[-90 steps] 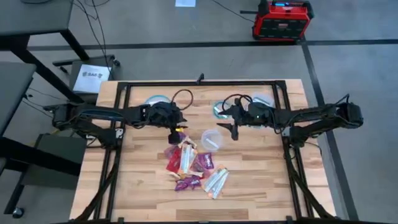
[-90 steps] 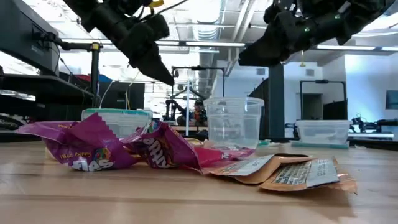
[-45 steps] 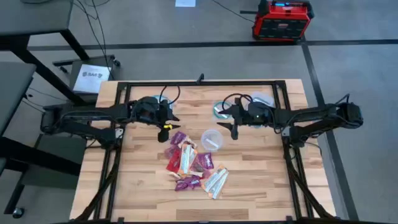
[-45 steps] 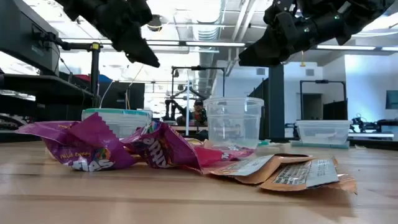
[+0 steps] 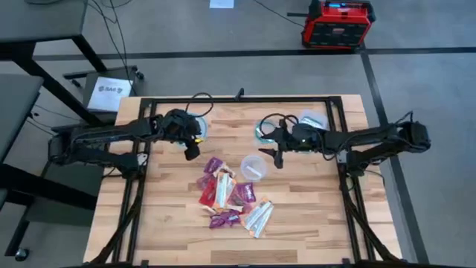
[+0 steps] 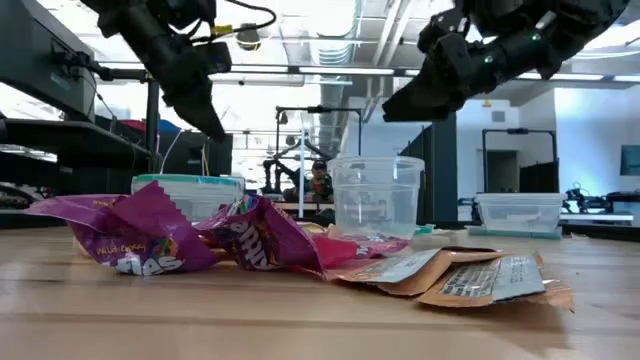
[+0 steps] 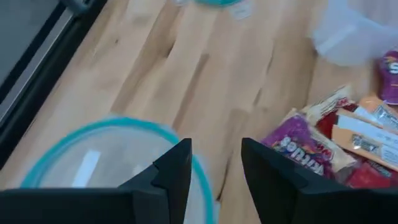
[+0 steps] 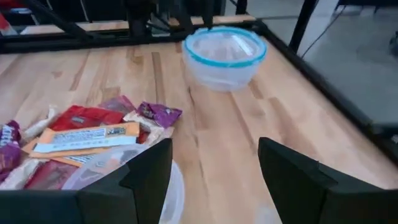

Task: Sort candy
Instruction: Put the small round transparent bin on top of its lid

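The candy lies in a loose pile of red, purple, orange-white and silvery wrappers at the table's middle; it also shows in the low view. My left gripper hangs open above the table, left of the pile. It is at the near rim of a blue-rimmed container, with nothing between its fingers. My right gripper hangs open above the table, just right of a clear cup, holding nothing. Its wrist view looks over the candy.
Two more blue-rimmed containers stand at the far side, behind my right arm. The clear cup stands upright just beyond the pile. A black frame runs round the table's far and side edges. Bare wood lies near the front edge.
My left gripper has drawn away from the candy pile toward the table's left and far side. It has turned about and now hangs at the left blue-rimmed container. The candy pile and the cup have stayed put.
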Robot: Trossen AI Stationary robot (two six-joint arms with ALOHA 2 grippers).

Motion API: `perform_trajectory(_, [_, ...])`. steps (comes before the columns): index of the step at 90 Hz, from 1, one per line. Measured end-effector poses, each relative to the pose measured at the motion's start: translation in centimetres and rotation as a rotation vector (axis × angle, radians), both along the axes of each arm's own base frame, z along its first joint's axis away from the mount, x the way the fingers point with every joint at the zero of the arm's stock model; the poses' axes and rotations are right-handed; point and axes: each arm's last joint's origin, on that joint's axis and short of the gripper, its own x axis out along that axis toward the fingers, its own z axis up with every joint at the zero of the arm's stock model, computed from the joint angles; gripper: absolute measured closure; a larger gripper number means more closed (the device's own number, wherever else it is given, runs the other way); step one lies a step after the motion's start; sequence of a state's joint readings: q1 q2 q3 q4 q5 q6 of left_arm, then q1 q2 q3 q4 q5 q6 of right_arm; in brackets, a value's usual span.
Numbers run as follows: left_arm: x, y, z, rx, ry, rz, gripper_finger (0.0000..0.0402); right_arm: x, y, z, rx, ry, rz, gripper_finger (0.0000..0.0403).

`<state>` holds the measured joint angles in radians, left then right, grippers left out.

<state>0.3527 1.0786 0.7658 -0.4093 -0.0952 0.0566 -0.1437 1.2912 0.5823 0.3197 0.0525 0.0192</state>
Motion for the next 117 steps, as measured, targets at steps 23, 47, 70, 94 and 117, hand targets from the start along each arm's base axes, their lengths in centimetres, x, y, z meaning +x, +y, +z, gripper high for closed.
perform_trajectory(23, [-0.8, 1.0, -0.9, -0.028, 0.044, 0.063, 0.0274, 1.2, 0.5, -1.9, 0.057, 0.032, 0.001, 0.0180])
perform_trajectory(47, [-1.1, 1.1, -2.0, -0.052, 0.056, 0.090, 0.0274, 1.3, 1.1, -2.5, 0.159, 0.087, -0.021, 0.0180])
perform_trajectory(70, [-1.0, 1.1, -2.1, -0.047, 0.043, 0.090, 0.0274, 4.1, 1.1, -2.0, 0.187, 0.319, -0.037, 0.0180])
perform_trajectory(94, [-1.0, 1.1, -2.1, -0.035, 0.053, 0.075, 0.0274, 6.5, 0.2, -2.8, 0.187, 0.566, -0.059, 0.0223])
perform_trajectory(117, [-1.0, 1.1, -2.1, -0.023, 0.060, 0.061, 0.0274, 7.2, -1.9, -0.3, 0.132, 0.650, -0.044, 0.0389])
